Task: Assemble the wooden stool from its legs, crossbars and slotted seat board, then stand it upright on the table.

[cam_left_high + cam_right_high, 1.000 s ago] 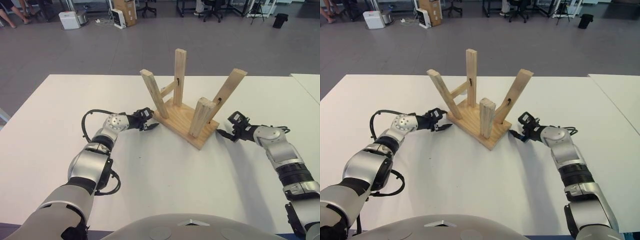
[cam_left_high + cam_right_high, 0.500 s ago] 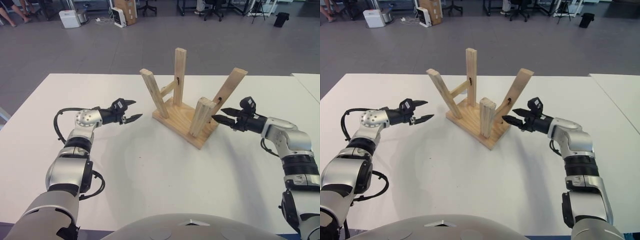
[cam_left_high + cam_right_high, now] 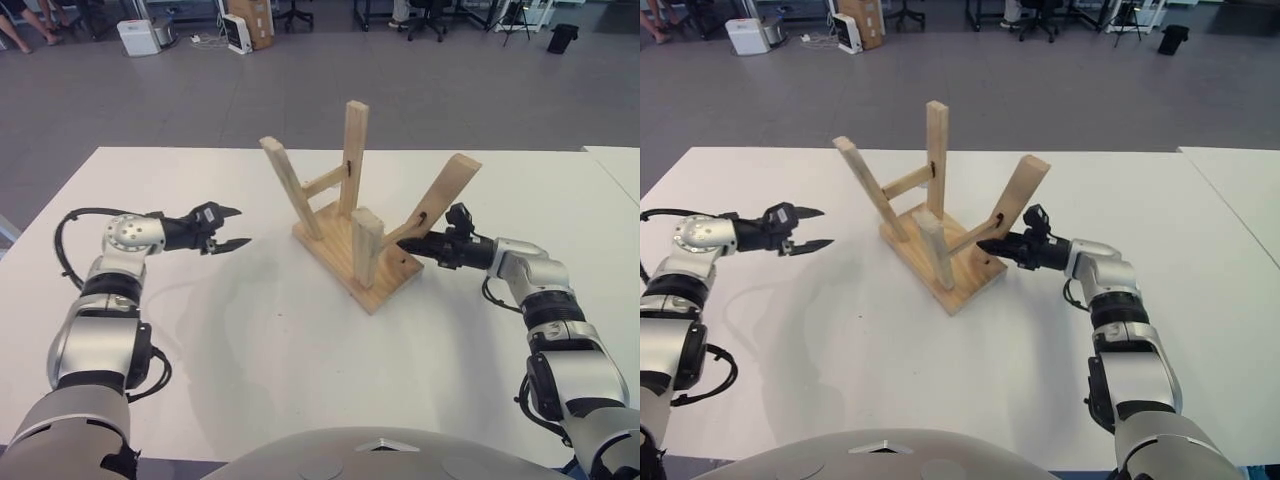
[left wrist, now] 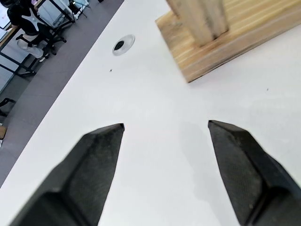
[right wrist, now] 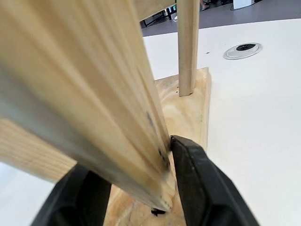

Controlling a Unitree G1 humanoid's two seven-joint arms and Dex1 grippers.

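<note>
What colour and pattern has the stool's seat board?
Light natural wood with straight grain stripes; the seat board shows best in the left wrist view.

Stool [image 3: 341, 262] pale wood, grain stripes; table [image 3: 300, 380] wht; left pincer [image 3: 243, 227], right pincer [image 3: 404, 243] blk.

Bright, even light; soft tabletop shadows

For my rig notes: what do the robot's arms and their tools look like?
The left arm and right arm are rounded silver-grey shells with black ribbed joints. A thin black cable loops beside the left one. The left tool and right tool are black, each with two tapered matte fingers.
</note>
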